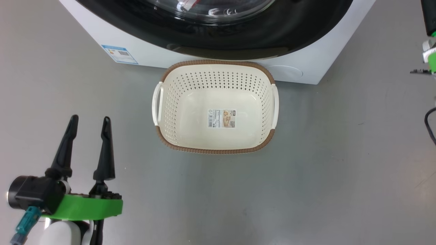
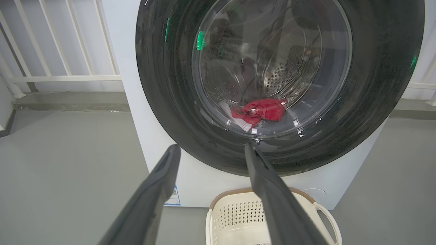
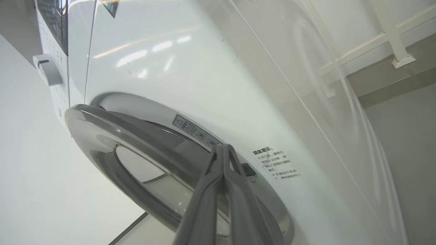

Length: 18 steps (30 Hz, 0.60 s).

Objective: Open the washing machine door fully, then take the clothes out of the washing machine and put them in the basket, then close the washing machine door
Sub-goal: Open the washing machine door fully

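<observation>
While the washing machine door (image 2: 163,85) sits across the drum mouth, flush or nearly so in the left wrist view, the task is at its first step: getting that door open. The right gripper (image 3: 223,149) has its jaws pressed tight together with nothing visible between them, and their tips lie at the door's silver rim, right where it meets the white front of the washing machine (image 3: 190,68); whether the latch has let go I cannot tell. The left gripper (image 1: 90,118) is held level, high above the grey floor (image 1: 306,187), well apart from everything, its jaws spread wide and empty. The clothes (image 2: 262,109) lie as a red bundle at the bottom of the drum, seen through the glass. The basket (image 1: 218,149) stands empty on the floor just in front of the machine, below the door. The next move, as I judge it, calls for the closed jaws to hook behind the rim and draw it outward along the hinge's arc until the door stands fully open; a slip off the glossy edge is the risk.
</observation>
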Available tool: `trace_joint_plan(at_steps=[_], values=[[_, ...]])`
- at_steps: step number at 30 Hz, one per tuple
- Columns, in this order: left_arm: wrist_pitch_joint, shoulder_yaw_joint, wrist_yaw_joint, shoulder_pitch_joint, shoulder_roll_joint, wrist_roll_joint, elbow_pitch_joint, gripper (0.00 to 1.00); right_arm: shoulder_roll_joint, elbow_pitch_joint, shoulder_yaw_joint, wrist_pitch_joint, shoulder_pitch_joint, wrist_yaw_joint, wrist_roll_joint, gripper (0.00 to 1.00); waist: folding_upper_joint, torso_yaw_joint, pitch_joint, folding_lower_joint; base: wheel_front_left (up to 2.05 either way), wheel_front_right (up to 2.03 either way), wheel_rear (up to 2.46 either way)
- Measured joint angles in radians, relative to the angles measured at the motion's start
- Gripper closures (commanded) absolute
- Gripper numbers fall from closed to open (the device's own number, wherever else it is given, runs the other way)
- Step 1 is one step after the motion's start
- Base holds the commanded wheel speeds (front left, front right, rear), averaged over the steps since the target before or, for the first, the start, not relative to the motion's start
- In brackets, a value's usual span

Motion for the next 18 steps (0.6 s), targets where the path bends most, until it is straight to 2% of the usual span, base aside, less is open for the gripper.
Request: trace_joint_plan(at_steps=[10,18], values=[[0.000,0.000,0.000,-0.003,-0.003,-0.002,0.000,0.00,-0.015,0.044,0.042,0.148,-0.123,0.000,0.173,1.00,0.0001,0.012,0.021,0.0001,0.00,0.00,0.00],[0.000,0.000,0.000,-0.022,-0.010,-0.003,0.000,0.00,-0.013,0.106,0.043,0.266,-0.204,0.000,0.254,1.00,0.0000,0.029,0.049,0.0000,0.00,0.00,0.00]])
